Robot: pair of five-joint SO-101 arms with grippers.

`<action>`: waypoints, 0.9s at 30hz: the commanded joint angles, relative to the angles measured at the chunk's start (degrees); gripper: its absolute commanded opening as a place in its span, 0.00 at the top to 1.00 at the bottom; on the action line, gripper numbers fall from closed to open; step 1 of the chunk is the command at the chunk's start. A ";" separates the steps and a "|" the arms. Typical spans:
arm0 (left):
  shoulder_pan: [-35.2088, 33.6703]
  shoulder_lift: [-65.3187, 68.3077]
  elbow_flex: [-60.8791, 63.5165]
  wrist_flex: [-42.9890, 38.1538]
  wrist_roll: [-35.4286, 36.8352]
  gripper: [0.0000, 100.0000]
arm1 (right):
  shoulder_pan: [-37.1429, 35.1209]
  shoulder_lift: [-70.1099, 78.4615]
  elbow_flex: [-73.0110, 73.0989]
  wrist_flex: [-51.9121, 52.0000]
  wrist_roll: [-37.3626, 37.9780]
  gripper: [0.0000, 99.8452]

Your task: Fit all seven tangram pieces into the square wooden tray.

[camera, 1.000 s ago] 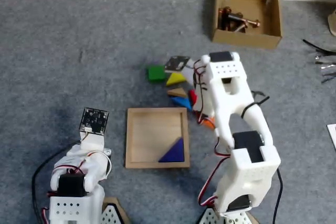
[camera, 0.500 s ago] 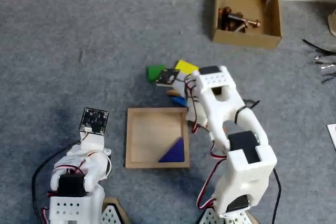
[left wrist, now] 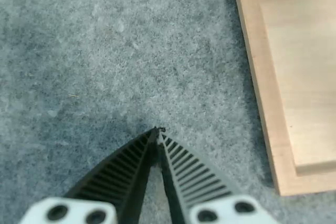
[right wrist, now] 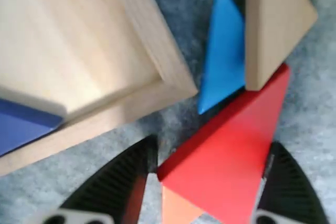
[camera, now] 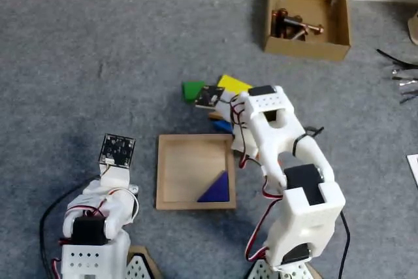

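Note:
The square wooden tray (camera: 196,171) holds one dark blue triangle (camera: 217,189) in its near right corner. Past its far right corner lie a green piece (camera: 192,89), a yellow piece (camera: 232,84), a wooden triangle (right wrist: 273,19) and a light blue triangle (right wrist: 223,51). My right gripper (right wrist: 205,174) is open, its fingers on either side of a red triangle (right wrist: 231,150) and close against its edges. An orange piece (right wrist: 176,208) pokes out under the red one. My left gripper (left wrist: 156,132) is shut over bare carpet, left of the tray rim (left wrist: 262,87).
A cardboard box (camera: 305,17) with metal parts stands at the back right. Cables (camera: 398,70) lie at the right edge. Grey carpet covers the table, with open room to the left and behind the tray.
My right arm swung left and its gripper came down over the pieces by the tray's far right corner, uncovering the yellow piece. The left arm has not moved.

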 commanded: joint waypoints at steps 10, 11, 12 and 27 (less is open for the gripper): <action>0.75 -0.40 1.10 0.26 -0.18 0.99 | 1.01 -3.65 -2.86 0.04 -2.90 0.71; 0.75 -0.40 1.10 0.26 -0.18 0.99 | 1.01 -3.65 -3.38 0.13 -2.90 0.71; 0.75 -0.40 1.10 0.26 -0.18 0.99 | 1.01 -3.65 -3.65 0.75 -2.90 0.71; 0.75 -0.40 1.10 0.26 -0.18 0.99 | 1.01 -3.65 -7.96 6.11 -2.90 0.80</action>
